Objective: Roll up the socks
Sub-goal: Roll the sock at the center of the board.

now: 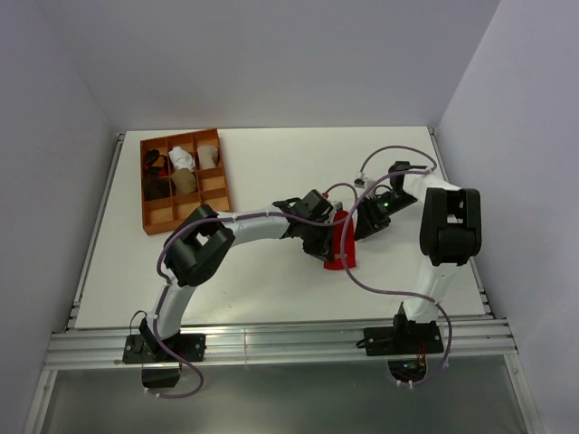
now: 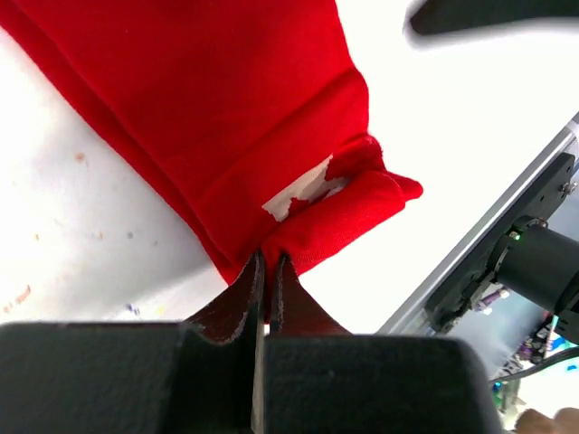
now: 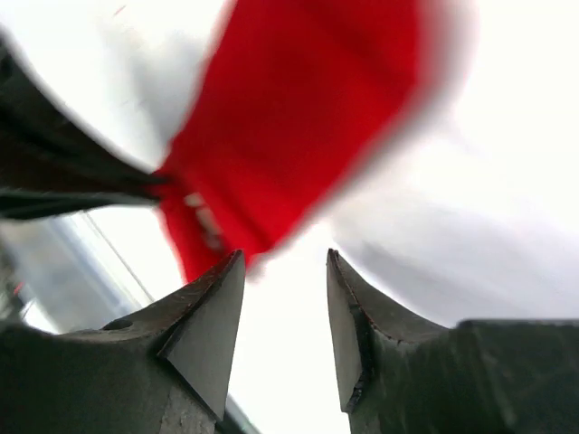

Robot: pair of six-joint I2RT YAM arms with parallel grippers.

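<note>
At the near edge, the two arm bases are bolted to a metal rail (image 1: 271, 345), and both arms are bent inward over the white table (image 1: 271, 163). The left gripper (image 1: 318, 237) is reached across to right of centre. In its wrist view, the left gripper (image 2: 267, 271) is seen pinched almost flat, with only a thin slit left between the fingers. A folded edge of the red sock (image 2: 226, 117) is clamped in that slit. From the clamp the cloth is spread away over the table in a broad band, with a small doubled flap just beside the fingertips.

In the overhead view the red sock (image 1: 342, 240) is seen as a narrow, bunched strip right of the table's middle. It is placed between the two grippers, with its lower end on the table surface.

The right gripper (image 1: 373, 219) is held just beyond the sock, on its far right side. In its wrist view, the right gripper (image 3: 285, 271) is seen with a moderate gap between the fingers, and nothing is held or touched by them. The red sock (image 3: 298, 136) is seen past the fingertips, blurred.

Farther back, at the left of the table, an orange divided tray (image 1: 149, 220) is set. Rolled bundles, white (image 1: 181, 157), tan (image 1: 185, 181) and dark (image 1: 156, 186), are lodged in its rear compartments.
</note>
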